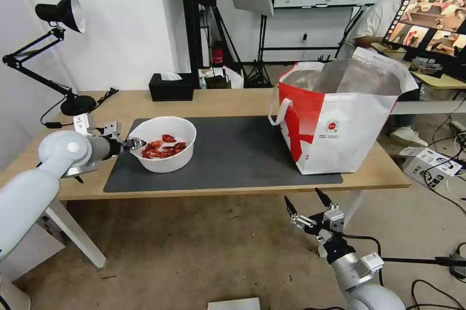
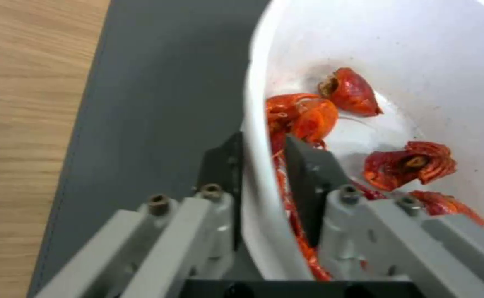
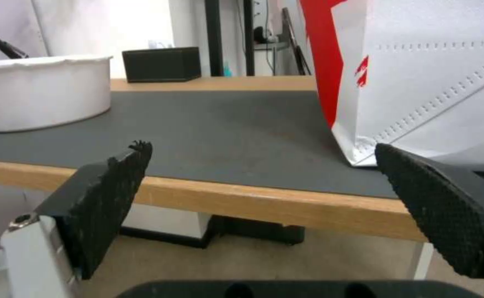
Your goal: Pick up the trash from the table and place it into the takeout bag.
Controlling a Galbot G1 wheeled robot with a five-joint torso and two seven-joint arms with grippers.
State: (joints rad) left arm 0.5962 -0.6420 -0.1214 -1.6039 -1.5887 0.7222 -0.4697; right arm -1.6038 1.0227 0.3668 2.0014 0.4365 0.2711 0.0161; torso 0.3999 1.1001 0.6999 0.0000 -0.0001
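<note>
1. Head view.
   - Table [image 1: 218, 101]: light wood, bearing a dark grey mat [image 1: 233, 155].
   - White bowl [image 1: 164, 144]: on the left part of the mat, holding red crayfish shells [image 1: 162, 149].
   - Left gripper [image 1: 135, 143]: at the bowl's left rim, pinching the wall.
   - Takeout bag [image 1: 340, 121]: white and red, upright on the mat's right end, mouth open, foil lining visible. Well apart from the bowl.
   - Right gripper [image 1: 307, 204]: below the table's front edge, near the bag, fingers spread, holding nothing.
   - Black tissue box [image 1: 171, 87]: at the table's back edge. Black desk lamp [image 1: 63, 48]: at the far left corner.

2. Left wrist view.
   - Left gripper [image 2: 263, 165]: pressed on the bowl [image 2: 374, 54] rim, one finger outside over the mat [image 2: 159, 103], the other inside among the crayfish shells [image 2: 302, 116].
   - Bare table [image 2: 26, 124] wood beside the mat.

3. Right wrist view.
   - Right gripper [image 3: 264, 174]: black textured pads wide apart, empty, level with the table [image 3: 264, 203] edge.
   - Beyond: mat [image 3: 214, 128], bowl [image 3: 43, 93] to one side, takeout bag [image 3: 424, 82] to the other, tissue box [image 3: 162, 64] at the back.
</note>
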